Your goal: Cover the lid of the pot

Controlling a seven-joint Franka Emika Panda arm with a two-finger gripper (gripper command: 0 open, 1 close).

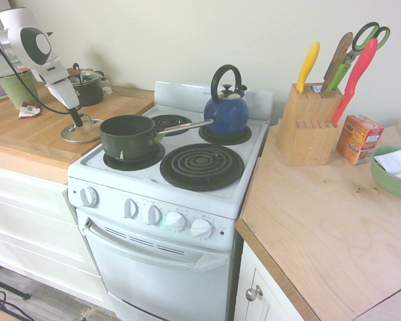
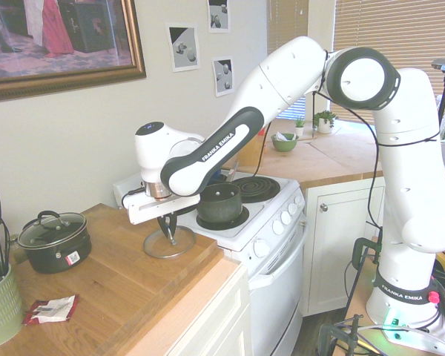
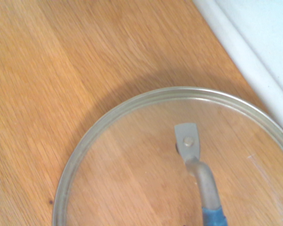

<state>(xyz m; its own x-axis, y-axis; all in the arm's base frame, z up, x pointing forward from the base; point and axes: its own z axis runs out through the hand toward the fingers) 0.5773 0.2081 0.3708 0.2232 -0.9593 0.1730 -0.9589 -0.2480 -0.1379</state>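
While the white robot arm (image 2: 230, 137) reaches over the wooden counter (image 2: 126, 289), its gripper (image 2: 167, 225) points down at the glass lid (image 2: 157, 247); its dark fingers are pinched together on the lid's handle (image 3: 205, 181), a curved metal loop with blue on part of it; the lid, round and clear with a metal rim, is at the counter's edge, just beside the white stove (image 1: 180, 174). On the stove's near burner on the counter side sits the dark green saucepan (image 1: 128, 139), uncovered, its long silver handle (image 1: 187, 127) stretching toward the blue kettle (image 1: 226, 114), which stands on a back burner; the coil burner (image 1: 202, 166) beside the saucepan shows its dark rings. Farther along the wooden counter stands the dark two-handled pot (image 2: 58, 248) under its own glass lid; near it are a red and white packet (image 2: 52, 309) and a pale green ribbed crock (image 2: 1, 315) holding utensils; across the stove, a wooden knife block (image 1: 309, 127) stands on the other counter (image 1: 334, 221) beside orange boxes (image 1: 359, 138) and a green bowl (image 1: 394, 179) with white cloth in it.
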